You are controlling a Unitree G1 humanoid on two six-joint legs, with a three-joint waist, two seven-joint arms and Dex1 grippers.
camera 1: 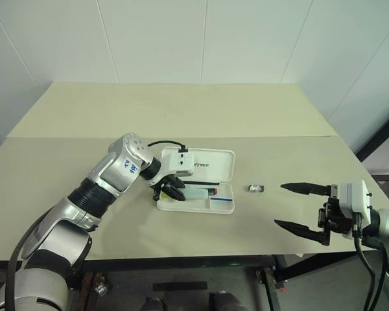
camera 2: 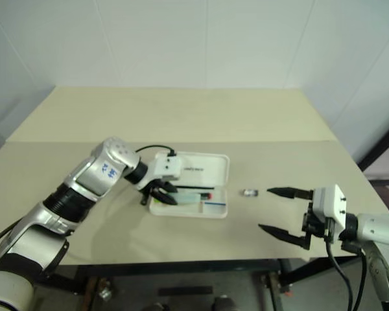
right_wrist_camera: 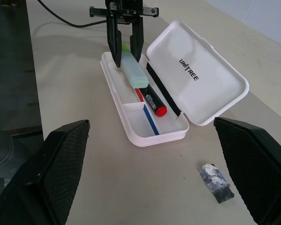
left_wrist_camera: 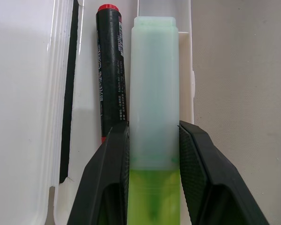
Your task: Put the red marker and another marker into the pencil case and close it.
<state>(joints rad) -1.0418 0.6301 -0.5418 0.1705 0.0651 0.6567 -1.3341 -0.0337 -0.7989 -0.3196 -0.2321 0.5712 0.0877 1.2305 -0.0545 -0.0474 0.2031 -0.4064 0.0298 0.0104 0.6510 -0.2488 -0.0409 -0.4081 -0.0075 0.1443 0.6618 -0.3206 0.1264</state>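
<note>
Your left wrist view is showing the left claw clenching the green highlighter beside the red marker — detail the head views are blurring. Your left arm is angling down into the open pencil case; your right claw is hovering level, spread wide, holding nothing.

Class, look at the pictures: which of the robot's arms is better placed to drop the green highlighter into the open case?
Left. The left gripper already clamps the green highlighter over the pencil case, beside the red marker. The right gripper hangs open, well aside.

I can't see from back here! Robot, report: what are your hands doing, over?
Left gripper shut on green highlighter, lowering it into open pencil case. Red marker already inside. Right gripper open, empty. Small block on table, clear of case.
</note>
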